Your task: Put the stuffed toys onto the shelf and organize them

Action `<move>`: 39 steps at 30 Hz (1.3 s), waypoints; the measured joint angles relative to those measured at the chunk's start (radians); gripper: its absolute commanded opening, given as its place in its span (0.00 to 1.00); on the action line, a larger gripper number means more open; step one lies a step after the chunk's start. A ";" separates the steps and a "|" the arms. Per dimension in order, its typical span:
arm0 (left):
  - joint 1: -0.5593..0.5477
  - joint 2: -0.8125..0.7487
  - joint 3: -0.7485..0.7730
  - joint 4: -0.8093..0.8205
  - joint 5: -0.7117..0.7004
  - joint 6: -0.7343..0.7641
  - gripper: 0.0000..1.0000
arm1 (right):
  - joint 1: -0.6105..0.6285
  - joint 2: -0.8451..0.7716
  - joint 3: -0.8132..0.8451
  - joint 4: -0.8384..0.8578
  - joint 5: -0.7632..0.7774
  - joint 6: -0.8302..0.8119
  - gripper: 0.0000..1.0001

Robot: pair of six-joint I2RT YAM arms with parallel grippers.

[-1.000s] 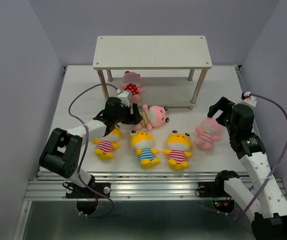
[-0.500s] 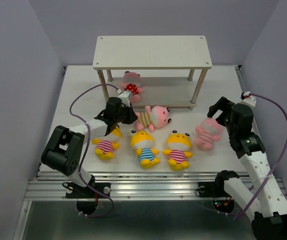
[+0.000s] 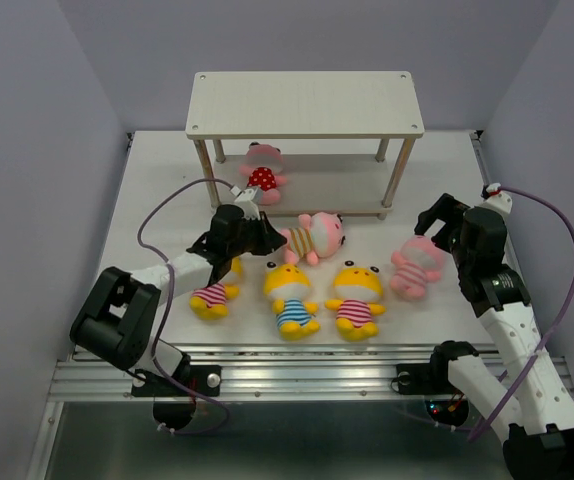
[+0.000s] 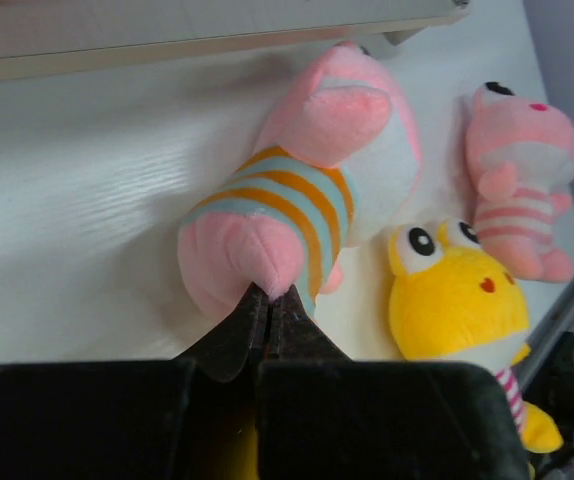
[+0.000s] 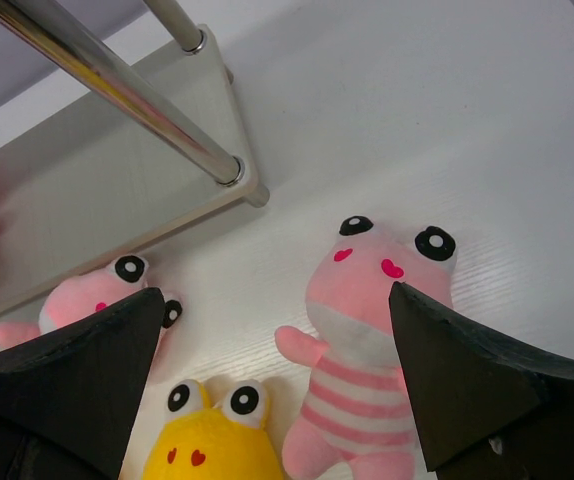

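Note:
My left gripper point(image 3: 268, 238) point(image 4: 270, 294) is shut on a leg of the pink stuffed toy in the brown-striped shirt point(image 3: 314, 235) point(image 4: 289, 198), in front of the shelf point(image 3: 305, 103). Another pink toy, red-dotted point(image 3: 262, 176), lies on the shelf's lower board point(image 5: 107, 195). Three yellow toys point(image 3: 210, 293) point(image 3: 290, 293) point(image 3: 355, 297) lie in a row near the front; my left arm partly covers the leftmost. My right gripper point(image 3: 435, 226) point(image 5: 276, 290) hangs open above the pink-striped toy point(image 3: 415, 266) point(image 5: 372, 330), apart from it.
The shelf's thin metal legs point(image 3: 397, 178) point(image 5: 117, 90) stand just behind the toys. A purple cable point(image 3: 157, 205) loops from the left arm over the table. Side walls close in on both sides, and a metal rail point(image 3: 297, 375) runs along the near edge.
My left gripper has gone from open to shut on the brown-striped toy's leg and shifted slightly right with it. The right arm has not moved.

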 measured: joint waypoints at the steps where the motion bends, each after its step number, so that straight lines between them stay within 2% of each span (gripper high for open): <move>1: -0.012 -0.012 -0.005 0.006 -0.007 -0.031 0.00 | 0.000 -0.001 0.000 0.000 0.000 0.000 1.00; 8: -0.109 -0.120 -0.017 0.066 -0.089 -0.235 0.00 | 0.000 -0.008 0.000 0.000 -0.002 0.000 1.00; 13: -0.131 -0.184 -0.017 0.085 -0.169 -0.332 0.00 | 0.000 -0.024 0.000 0.001 -0.009 0.000 1.00; 19: -0.150 -0.187 0.000 0.094 -0.293 -0.419 0.00 | 0.000 -0.027 0.000 0.003 -0.017 0.000 1.00; 30: -0.224 -0.069 0.119 0.118 -0.555 -0.553 0.00 | 0.000 -0.028 0.000 0.003 -0.019 0.000 1.00; 39: -0.285 0.127 0.229 0.136 -0.739 -0.688 0.00 | 0.000 -0.027 0.000 0.004 -0.028 0.000 1.00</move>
